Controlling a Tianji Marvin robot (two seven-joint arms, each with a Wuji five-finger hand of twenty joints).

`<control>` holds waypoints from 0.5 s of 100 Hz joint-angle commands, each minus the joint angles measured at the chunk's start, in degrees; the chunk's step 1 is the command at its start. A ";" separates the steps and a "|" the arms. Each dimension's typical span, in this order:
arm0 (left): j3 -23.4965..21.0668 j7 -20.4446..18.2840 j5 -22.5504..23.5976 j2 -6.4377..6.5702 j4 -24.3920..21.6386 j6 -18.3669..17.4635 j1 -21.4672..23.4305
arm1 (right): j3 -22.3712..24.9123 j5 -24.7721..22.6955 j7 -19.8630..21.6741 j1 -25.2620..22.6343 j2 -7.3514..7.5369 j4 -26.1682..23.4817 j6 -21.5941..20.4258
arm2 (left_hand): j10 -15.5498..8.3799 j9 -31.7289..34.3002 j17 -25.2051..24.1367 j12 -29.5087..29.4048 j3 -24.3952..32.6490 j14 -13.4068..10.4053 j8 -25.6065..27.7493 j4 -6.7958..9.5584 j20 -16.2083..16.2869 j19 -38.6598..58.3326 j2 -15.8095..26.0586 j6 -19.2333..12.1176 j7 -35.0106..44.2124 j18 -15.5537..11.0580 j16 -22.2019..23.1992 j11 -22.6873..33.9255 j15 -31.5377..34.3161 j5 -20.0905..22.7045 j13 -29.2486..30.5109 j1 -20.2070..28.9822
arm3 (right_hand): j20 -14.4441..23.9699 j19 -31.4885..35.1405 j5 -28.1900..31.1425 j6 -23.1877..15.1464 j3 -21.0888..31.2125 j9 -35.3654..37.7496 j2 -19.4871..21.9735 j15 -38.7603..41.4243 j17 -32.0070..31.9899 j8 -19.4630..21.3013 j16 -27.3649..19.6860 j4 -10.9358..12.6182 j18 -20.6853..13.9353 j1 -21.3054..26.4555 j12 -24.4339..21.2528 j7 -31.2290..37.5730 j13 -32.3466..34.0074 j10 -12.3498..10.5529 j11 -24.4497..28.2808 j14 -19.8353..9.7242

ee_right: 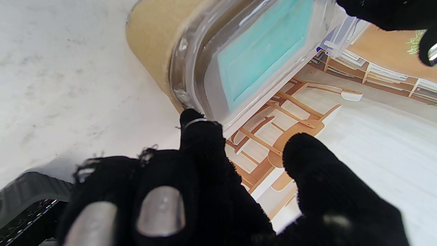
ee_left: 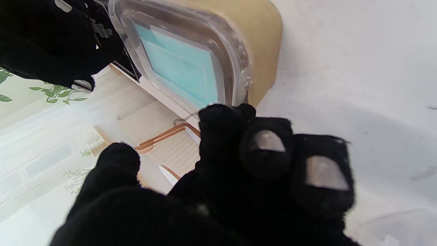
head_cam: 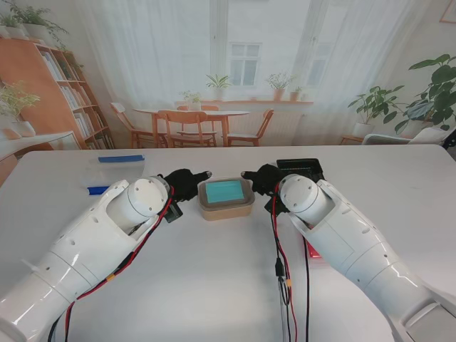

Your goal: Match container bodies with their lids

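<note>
Flanking the tan container (head_cam: pixel 226 208) from both sides, your left hand (head_cam: pixel 187 184) and right hand (head_cam: pixel 262 178) sit equally close, fingers curled, 1 fingertip of each touching the clear lid (head_cam: pixel 225 191) rim; nothing gripped. Its long axis runs left-right, mid-surface (head_cam: pixel 214 285). Blue lids (head_cam: pixel 120 159) lie far left, a black tray (head_cam: pixel 300 167) behind your right hand

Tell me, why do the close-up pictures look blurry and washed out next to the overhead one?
Stand view: even daylight, sharp tan container. Left wrist view: the left hand sits too close, soft-edged, table glaring white. Right wrist view: the clear lid glints, fingertips blurred.
</note>
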 commanded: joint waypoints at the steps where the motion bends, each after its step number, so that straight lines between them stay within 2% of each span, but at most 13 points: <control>1: 0.43 -0.44 -0.12 -0.51 -0.45 0.26 0.10 | -0.06 0.16 0.79 -0.15 -0.66 -0.70 -0.06 | -1.55 0.00 2.20 -0.38 -0.64 5.18 -0.98 0.95 -0.32 15.72 -0.17 -8.32 -0.28 -6.53 -0.59 -0.39 2.11 1.82 -0.49 -0.72 | -0.68 13.43 2.37 -2.76 0.38 1.47 -0.94 4.74 4.00 -1.62 -0.55 1.78 -11.82 -0.40 0.11 0.48 -1.29 8.00 2.17 -0.61; 31: 0.87 -0.88 0.33 -0.34 -0.49 1.33 0.15 | 0.02 -0.05 0.05 -0.72 -0.79 -0.88 0.81 | -1.54 -0.03 2.20 -0.38 -0.66 5.21 -1.05 0.93 -0.32 15.72 -0.25 -8.30 -0.45 -6.53 -0.57 -0.42 2.08 1.66 -0.51 -0.72 | -2.19 13.43 1.43 -3.12 0.76 0.02 -1.88 4.12 3.80 -2.23 -1.63 1.55 -11.26 -1.01 0.07 -0.61 -1.31 8.43 1.66 0.26; 50: 1.13 -0.81 0.29 -0.42 -0.34 1.82 0.07 | 0.09 -0.06 -0.68 -1.11 -0.99 -0.85 1.12 | -1.49 -0.12 2.20 -0.41 -0.64 5.32 -1.12 0.93 -0.32 15.72 -0.40 -8.24 -0.61 -6.53 -0.57 -0.52 1.99 1.52 -0.64 -0.61 | -5.09 13.43 -0.19 -3.39 1.24 -2.09 -2.51 3.36 3.44 -3.03 -4.33 0.69 -9.94 -1.87 -0.50 -2.36 -1.45 9.42 0.52 2.61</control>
